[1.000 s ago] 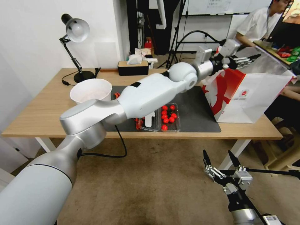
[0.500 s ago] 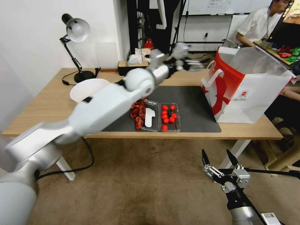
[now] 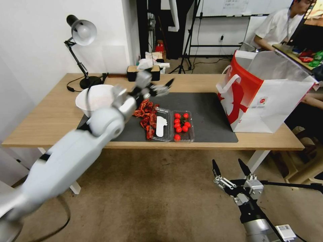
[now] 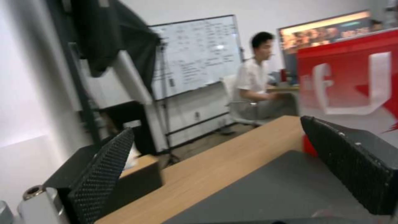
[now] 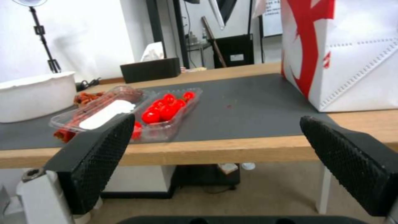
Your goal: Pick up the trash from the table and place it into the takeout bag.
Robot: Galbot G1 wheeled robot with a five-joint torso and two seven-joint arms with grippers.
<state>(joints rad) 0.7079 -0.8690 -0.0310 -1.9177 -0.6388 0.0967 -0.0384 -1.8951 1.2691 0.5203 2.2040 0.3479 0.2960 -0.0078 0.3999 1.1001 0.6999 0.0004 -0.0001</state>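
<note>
Between picks: left pincer (image 3: 160, 88) spread, empty, above tabletop (image 3: 202, 82) at frame centre. Takeout bag (image 3: 269, 101) upright, right of frame. Right pincer (image 3: 232, 168) spread, parked bottom right. Next calls for locating remaining trash.

Bearing a dark grey mat (image 3: 205, 111) at centre: light-wood table (image 3: 50, 117), lamp (image 3: 82, 50) sitting at ten o'clock, takeout bag (image 3: 269, 101) standing at three.

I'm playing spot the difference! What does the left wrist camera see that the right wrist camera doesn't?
Left wrist view's extra: the seated man. Right wrist view's extras: the red tomatoes and the white bowl. Shared: the takeout bag, the table and the dark mat, seen past the open left gripper or open right gripper.
</note>
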